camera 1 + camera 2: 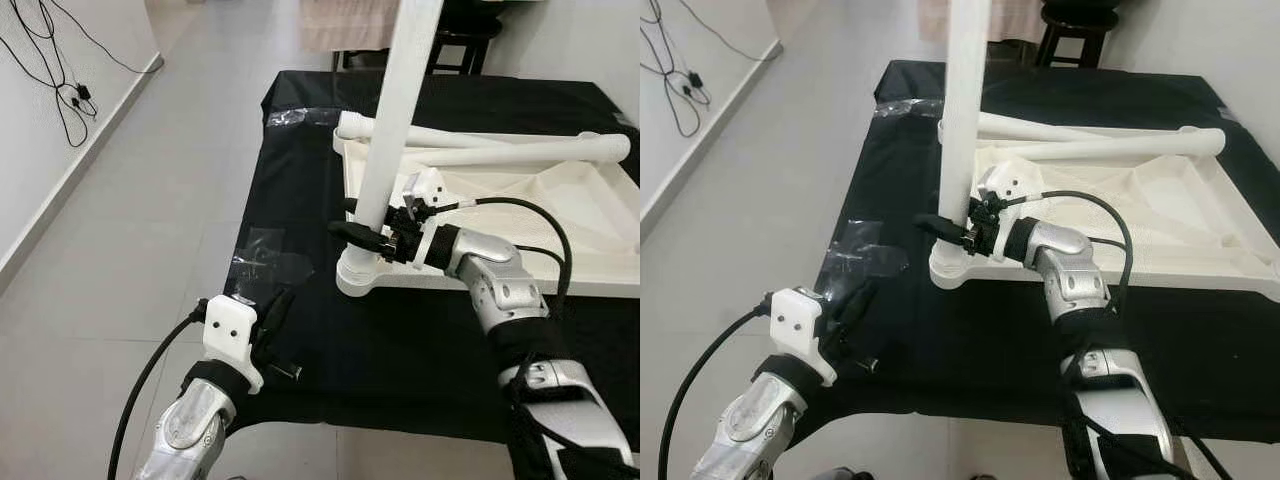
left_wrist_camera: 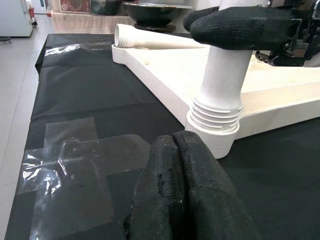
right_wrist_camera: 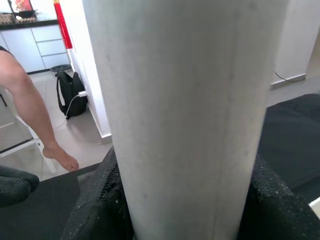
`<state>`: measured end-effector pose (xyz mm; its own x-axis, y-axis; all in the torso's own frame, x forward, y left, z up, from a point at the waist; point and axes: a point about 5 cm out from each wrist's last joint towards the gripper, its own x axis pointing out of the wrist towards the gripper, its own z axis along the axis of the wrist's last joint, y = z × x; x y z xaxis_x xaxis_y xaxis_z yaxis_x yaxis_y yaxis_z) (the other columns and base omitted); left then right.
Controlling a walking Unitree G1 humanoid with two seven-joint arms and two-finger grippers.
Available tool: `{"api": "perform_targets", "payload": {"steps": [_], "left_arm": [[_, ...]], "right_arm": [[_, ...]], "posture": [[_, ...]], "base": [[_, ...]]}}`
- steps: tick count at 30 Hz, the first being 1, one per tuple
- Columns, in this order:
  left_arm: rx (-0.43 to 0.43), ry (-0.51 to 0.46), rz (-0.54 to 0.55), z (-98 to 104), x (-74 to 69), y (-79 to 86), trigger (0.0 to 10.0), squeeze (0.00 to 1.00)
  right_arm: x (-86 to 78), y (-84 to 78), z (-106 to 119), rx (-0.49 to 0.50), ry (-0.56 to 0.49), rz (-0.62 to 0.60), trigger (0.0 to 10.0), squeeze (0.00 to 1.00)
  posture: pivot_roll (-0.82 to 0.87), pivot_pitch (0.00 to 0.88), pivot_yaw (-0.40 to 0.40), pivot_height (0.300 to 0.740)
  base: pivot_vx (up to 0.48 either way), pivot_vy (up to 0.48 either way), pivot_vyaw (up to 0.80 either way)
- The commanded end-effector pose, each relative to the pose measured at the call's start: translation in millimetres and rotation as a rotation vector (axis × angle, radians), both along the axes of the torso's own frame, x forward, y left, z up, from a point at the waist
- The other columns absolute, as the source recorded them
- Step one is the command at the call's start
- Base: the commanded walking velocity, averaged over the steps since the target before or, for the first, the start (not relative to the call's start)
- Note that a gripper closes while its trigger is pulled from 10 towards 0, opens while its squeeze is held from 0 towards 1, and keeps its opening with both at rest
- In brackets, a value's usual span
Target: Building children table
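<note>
1. Gripping the upright white leg (image 1: 392,130) low on its shaft, your right end effector (image 1: 372,236) has its black fingers (image 3: 100,200) pinched on either side of the tube, just above the threaded collar.
2. Below that grip, the leg's threads sit in the corner socket (image 2: 212,137) of the upturned white tabletop (image 1: 560,215), which lies on the black-covered counter (image 1: 400,350). Several thread rings are exposed above the socket (so I judge the leg is not yet screwed home).
3. Keep the leg plumb as you turn it; a lean at this point would likely cross the threads. From the head views it tilts slightly away from you, though that may be only the camera angle.
4. Turn in short arcs, release, re-grip at the same height, and watch the exposed rings in the left wrist view disappear into the socket.
5. Your left end effector (image 1: 265,325) rests near the counter's front edge, well to the left of the socket, with its fingers (image 2: 185,190) pressed together on nothing. Consider bringing it up to brace the tabletop, since the light plastic may spin with the leg.
6. Two more white legs (image 1: 480,145) lie across the tabletop beyond your right end effector; leave them until this one is seated.
</note>
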<state>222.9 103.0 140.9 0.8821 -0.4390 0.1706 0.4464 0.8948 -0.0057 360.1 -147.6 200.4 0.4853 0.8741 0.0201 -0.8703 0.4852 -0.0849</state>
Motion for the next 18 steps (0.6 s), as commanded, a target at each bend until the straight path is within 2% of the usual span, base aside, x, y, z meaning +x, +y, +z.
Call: {"api": "perform_targets", "payload": {"steps": [1,3,6,7,9,10,11,12,13,14,16,18], "left_arm": [[-0.008,0.008,0.002,-2,-1.6,-1.0,10.0,0.00],[-0.007,0.007,0.002,-2,-1.8,-0.5,10.0,0.00],[-0.006,0.006,0.005,-2,-1.9,1.2,10.0,0.00],[-0.004,0.006,0.007,-1,-1.8,2.1,10.0,0.00],[-0.003,0.005,0.008,-1,-1.6,3.0,10.0,0.00],[-0.003,0.006,0.008,-1,-1.4,3.5,10.0,0.00],[-0.004,0.006,0.007,-1,-1.3,3.8,10.0,0.00],[-0.005,0.006,0.007,-1,-1.0,4.2,10.0,0.00],[-0.005,0.006,0.007,-1,-1.0,4.2,10.0,0.00],[-0.004,0.005,0.007,-1,-0.6,4.7,10.0,0.00],[-0.005,0.006,0.010,-1,0.5,5.3,10.0,0.00],[-0.008,0.007,0.007,-1,1.6,4.5,10.0,0.00]], "right_arm": [[-0.1,4.7,-3,0.025,0.025,0.038,0.0,0.00],[1.0,2.0,-5,0.017,0.017,0.013,0.0,0.00],[2.3,-0.3,-17,-0.044,0.010,-0.130,0.0,0.00],[4.1,1.4,-25,-0.084,0.013,-0.278,0.0,0.00],[5.7,2.3,-33,-0.126,0.006,-0.445,0.0,0.00],[-4.1,6.1,-47,-0.057,0.085,-0.629,0.0,0.00],[-13.3,5.9,-56,-0.009,0.153,-0.753,0.0,0.00],[-30.6,18.3,-65,0.003,0.176,-0.786,0.0,0.00],[-30.6,18.3,-65,0.003,0.176,-0.786,0.0,0.00],[-40.8,32.0,-63,-0.031,0.122,-0.741,0.0,0.00],[-40.0,50.5,-48,-0.047,0.007,-0.597,0.0,0.00],[-26.1,48.4,-44,-0.047,0.012,-0.597,0.0,0.00]], "posture": [[0.05,0.123,-0.035,0.740],[0.04,0.127,-0.034,0.740],[0.04,0.131,-0.031,0.740],[0.03,0.135,-0.028,0.740],[0.03,0.135,-0.028,0.740],[0.02,0.138,-0.027,0.740],[0.02,0.138,-0.027,0.740],[0.03,0.144,-0.020,0.740],[0.03,0.144,-0.020,0.740],[0.02,0.141,-0.013,0.740],[0.00,0.134,-0.003,0.740],[0.02,0.128,-0.025,0.740]], "base": [[0.000,0.000,0.00],[0.000,0.000,0.00],[0.000,0.000,0.00],[0.000,0.000,0.00],[0.000,0.000,0.00],[0.000,0.000,0.00],[0.000,0.000,0.00],[0.000,0.000,0.00],[0.000,0.000,0.00],[0.000,0.000,0.00],[0.000,0.000,0.00],[0.000,0.000,0.00]]}}
